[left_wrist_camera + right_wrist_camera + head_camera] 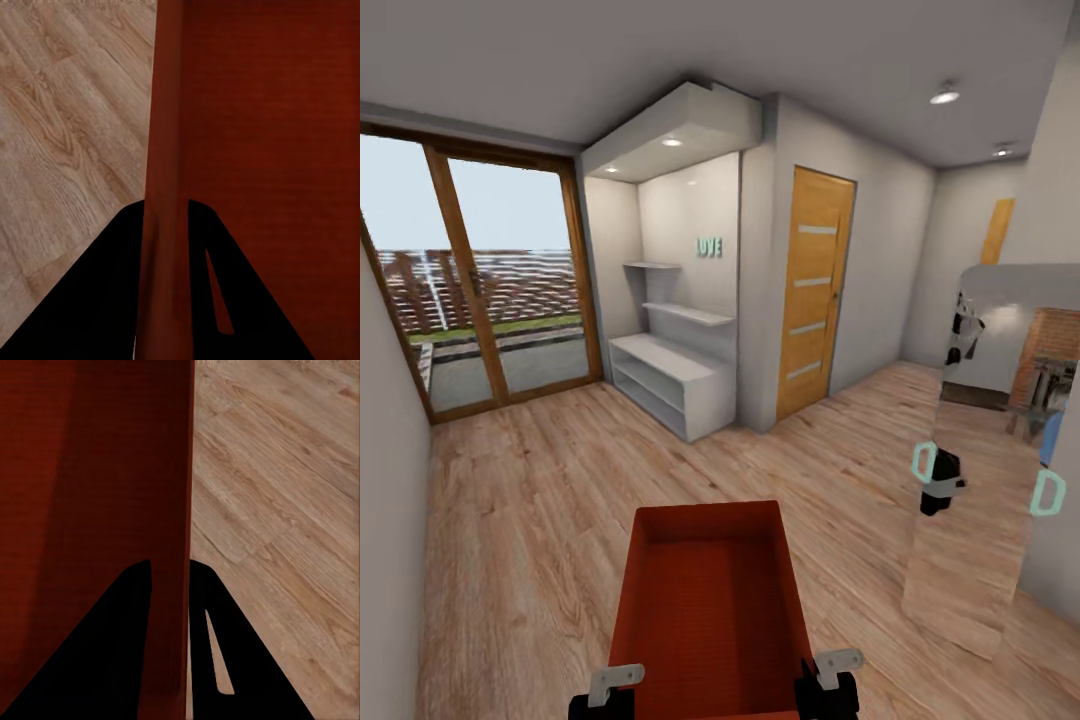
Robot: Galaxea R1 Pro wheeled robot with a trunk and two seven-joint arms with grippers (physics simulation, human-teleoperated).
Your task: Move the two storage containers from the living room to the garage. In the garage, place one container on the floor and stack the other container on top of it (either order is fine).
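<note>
Storage container (705,610) sits low in the frame's centre, above the wood plank floor (530,520) (open side up). Left jaws (166,225) and right jaws (170,577) each clamp a side wall, arms low and forward.

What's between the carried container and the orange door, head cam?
Bare light wood plank floor only, per the head view. The storage container is held low in front; the orange-wood door stands closed ahead to the right.

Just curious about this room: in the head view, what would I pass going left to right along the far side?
Glass doors → white shelf unit → orange-wood door → wall mirror.
</note>
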